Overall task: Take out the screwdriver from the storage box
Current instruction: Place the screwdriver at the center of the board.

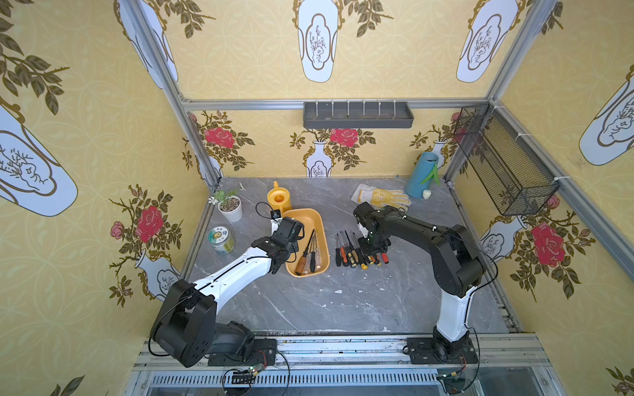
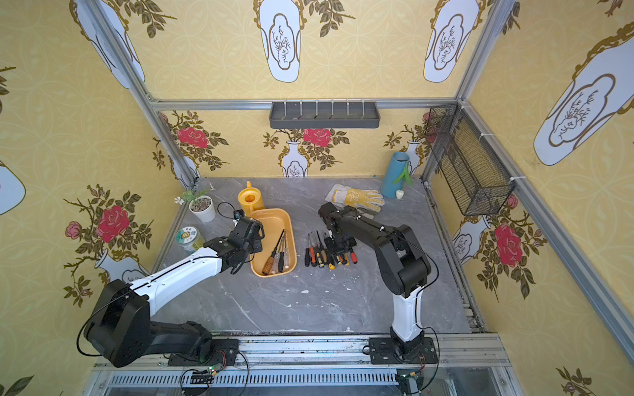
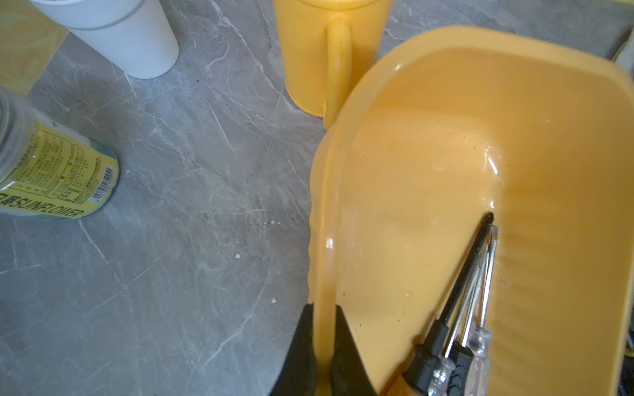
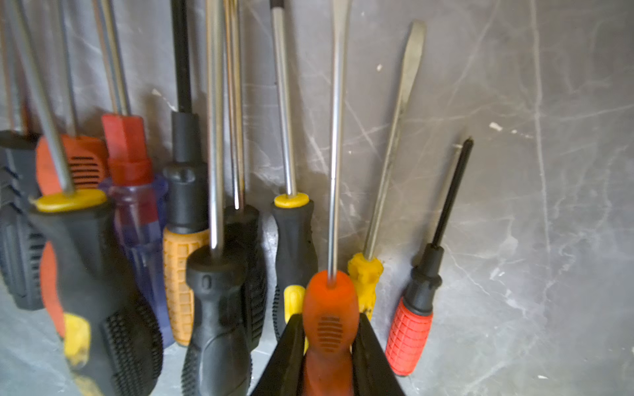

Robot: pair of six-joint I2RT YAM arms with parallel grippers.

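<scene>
Left gripper (image 3: 323, 310): is clenching on the long side wall of the storage box (image 3: 446, 37), with one finger outside the rolled rim and one inside.
Reason for left hold: judged to be steadying the box, so that it is not sliding or tipping while tools are being drawn out.
Right gripper (image 4: 329, 319): is grasping the screwdriver (image 4: 330, 295) by its handle. The jaws are pressing on both flanks and the shaft is pointing straight ahead of the fingertips.
Reason for right hold: judged a handle grip because the handle is the thickest part. The shaft is running parallel to its neighbours, which suggests lining up with them.
Screwdriver location: outside the box, between the right jaws, at the row of screwdrivers (image 1: 353, 252) lying on the table (image 1: 343, 301). A yellow-handled one is lying just beside it on one flank and black-handled ones on the other. Whether it is touching the table cannot be told.
Screwdriver appearance: orange bulbous handle with a small dark-slotted patch and a slim bright steel shaft. The tip is running out of the picture.
Box location: in the left grip, well apart from the right gripper.
Box appearance: shallow, glossy yellow-orange plastic with rounded corners.
Remaining screwdrivers (image 3: 470, 291): are lying bundled inside the box, inward of the left gripper's inner finger, tips pointing ahead of it. The task is judged unfinished.
Watering can (image 3: 329, 51): is standing ahead of the left gripper, just beside the box's far corner. Contact cannot be told.
</scene>
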